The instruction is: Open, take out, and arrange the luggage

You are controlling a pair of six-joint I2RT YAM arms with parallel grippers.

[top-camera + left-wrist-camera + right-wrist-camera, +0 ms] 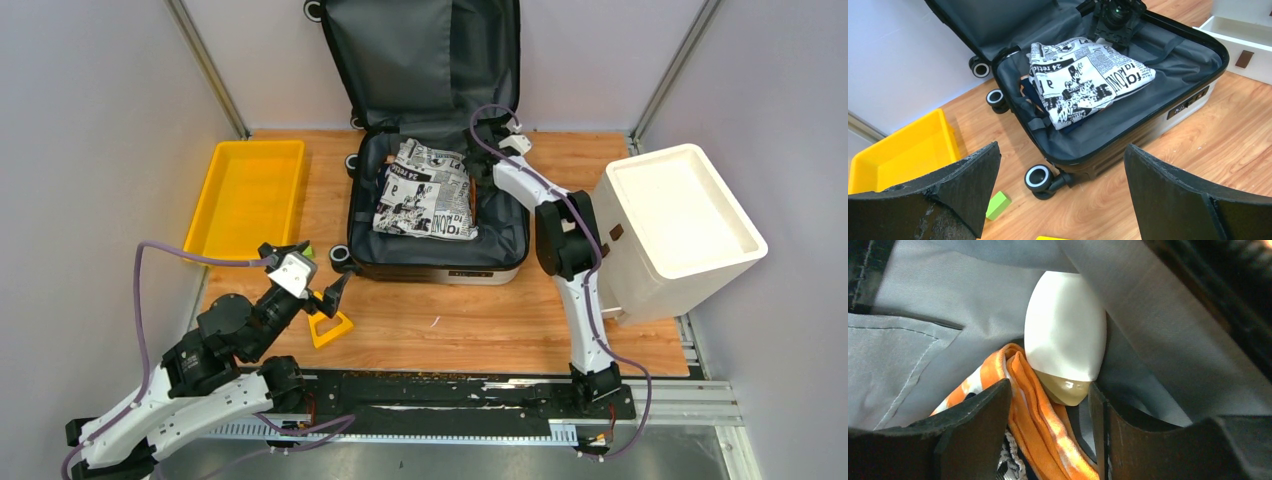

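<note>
1. Nearest the arm bases, the left end effector (308,270) hovers over the wooden counter (470,320) with its fingers spread wide and holding nothing. A small green block (997,205) lies just beside it.
2. At the counter's middle the luggage (430,268) lies open, wheels to the left. Its lid stands upright against the back wall. A yellow tray (245,200) sits to its left and a white bin (690,150) to its right.
3. Inside, on the grey lining, rests a folded newspaper-print cloth (425,190). It looks soft and light, and is probably best pinched at a folded edge so it lifts in one piece.
4. At the far right corner of the luggage, the right end effector (1048,390) reaches down. Its fingers stand partly apart on either side of a smooth white oval item (1065,325), at its beige end. Whether they press on it cannot be told.
5. That item looks hard, glossy and likely slippery, so a grip across its narrow end could slide. An orange striped cloth (1033,405) touches it and may snag.
</note>
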